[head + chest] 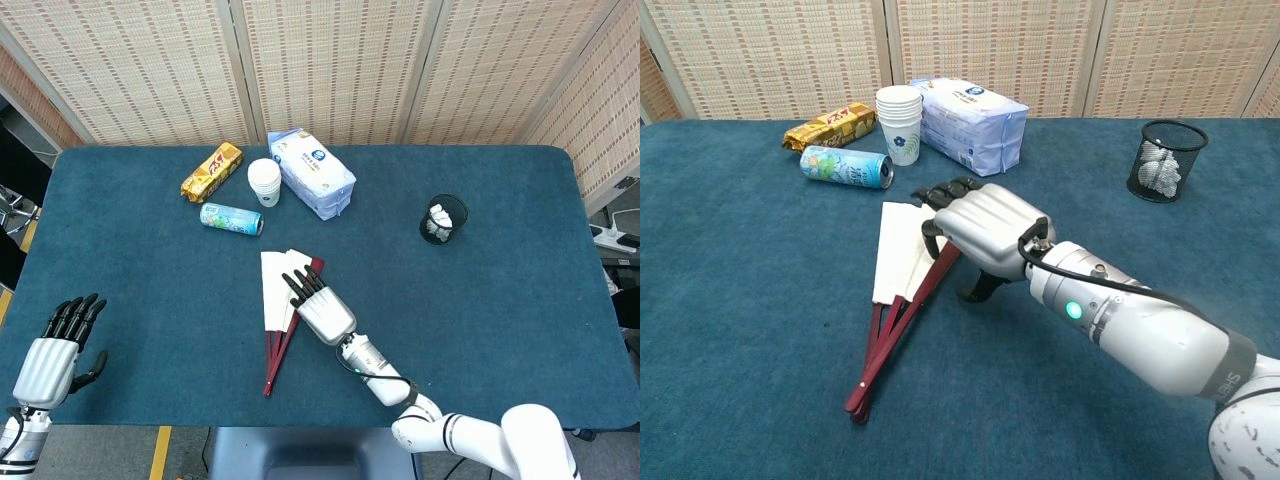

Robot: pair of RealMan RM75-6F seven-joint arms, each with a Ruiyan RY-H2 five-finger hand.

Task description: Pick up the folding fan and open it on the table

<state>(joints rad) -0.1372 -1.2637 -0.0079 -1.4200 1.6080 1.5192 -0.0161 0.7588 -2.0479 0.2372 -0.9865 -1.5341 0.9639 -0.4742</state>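
Fan: a partly open folding fan with dark red ribs and white paper leaf [282, 305] lies flat near the middle of the dark blue cloth-covered table [520, 260], its pivot end pointing toward 6 o'clock and its paper toward 12 o'clock.
Right hand: the white-backed right hand with black fingers [315, 303] is over the fan's right-side rib and paper; in the chest view its fingers [945, 193] curl down onto the paper with the thumb low beside the red rib. Whether anything is actually pinched, I cannot tell.
Left hand: the matching left hand [55, 350] sits at the table's 8 o'clock edge, fingers straight and lightly spread, holding nothing.
Neighbours: toward 11 o'clock from the fan lie a light blue drink can on its side [231, 219], a stack of white paper cups [264, 182] and a pale blue packet of tissues [311, 172].
Risk: the flat ribs may slide on the cloth instead of lifting, since the fingers have little to get under.
Risk: fingertips pressing on paper could crease or tear it.
Risk: gripping one outer rib only may let the rest swing loose and drop.
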